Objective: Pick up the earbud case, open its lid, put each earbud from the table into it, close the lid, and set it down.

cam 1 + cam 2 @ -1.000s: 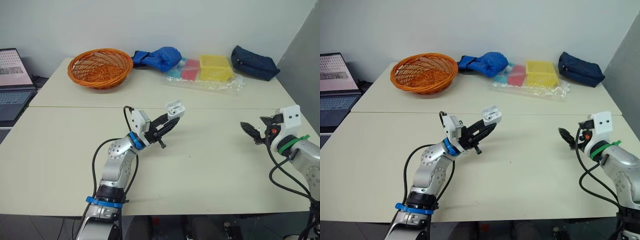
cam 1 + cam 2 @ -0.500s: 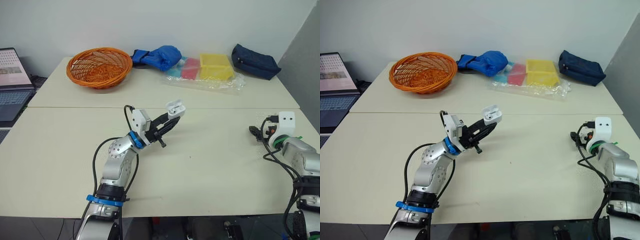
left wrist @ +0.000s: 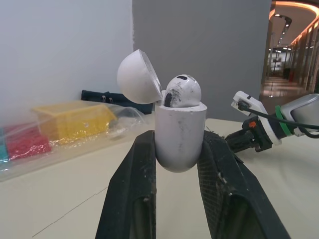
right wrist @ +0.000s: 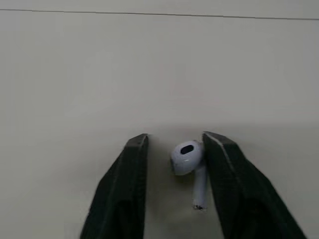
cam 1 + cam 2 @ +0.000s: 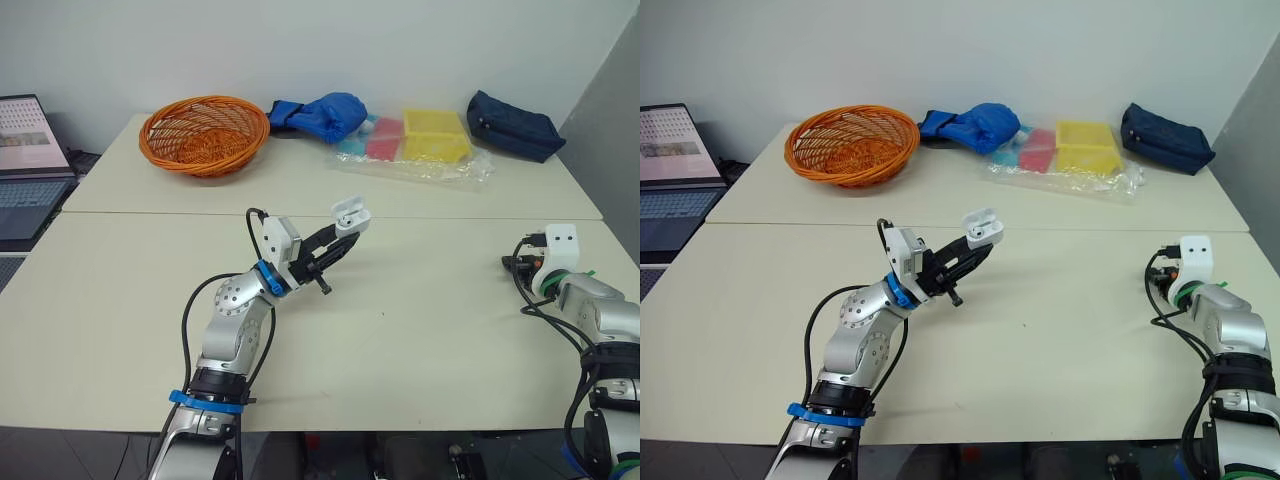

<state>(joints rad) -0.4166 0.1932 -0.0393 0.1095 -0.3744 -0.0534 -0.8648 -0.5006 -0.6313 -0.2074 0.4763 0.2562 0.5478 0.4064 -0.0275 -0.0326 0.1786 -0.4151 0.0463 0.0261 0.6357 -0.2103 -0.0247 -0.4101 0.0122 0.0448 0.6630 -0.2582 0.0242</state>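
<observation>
Head view: left gripper holds the earbud case above the table. Its wrist view: jaws clamped on it, lid open (one earbud seated). Right wrist view: right gripper gapes around the loose earbud, which, off-centre, could skid away on closing.

Left hand clenched, right hand spread.

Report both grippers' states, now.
Left gripper: shut on the earbud case, lid open, seated earbud inside.
Right gripper: open, straddling the loose earbud on the table.
</observation>
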